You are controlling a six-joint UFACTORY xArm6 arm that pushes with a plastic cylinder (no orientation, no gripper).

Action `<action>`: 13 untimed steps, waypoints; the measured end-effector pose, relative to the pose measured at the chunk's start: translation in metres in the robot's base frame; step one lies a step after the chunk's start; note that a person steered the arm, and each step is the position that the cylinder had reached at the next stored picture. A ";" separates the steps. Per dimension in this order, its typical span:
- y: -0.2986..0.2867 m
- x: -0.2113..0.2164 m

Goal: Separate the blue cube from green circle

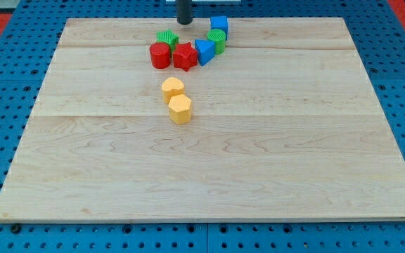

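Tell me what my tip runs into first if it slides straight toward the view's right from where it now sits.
Probably the blue cube. My tip sits at the board's top edge, left of that cube at about the same height in the view. The green circle lies just below that line, though depth is hard to judge here.

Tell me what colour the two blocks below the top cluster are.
Both are yellow, one just below the other, seen in the camera view.
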State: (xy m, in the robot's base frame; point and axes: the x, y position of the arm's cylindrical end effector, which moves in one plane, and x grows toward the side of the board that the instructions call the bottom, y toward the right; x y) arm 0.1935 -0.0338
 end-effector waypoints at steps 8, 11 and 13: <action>0.231 0.224; 0.236 0.286; 0.208 0.311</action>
State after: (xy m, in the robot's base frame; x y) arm 0.5048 0.1740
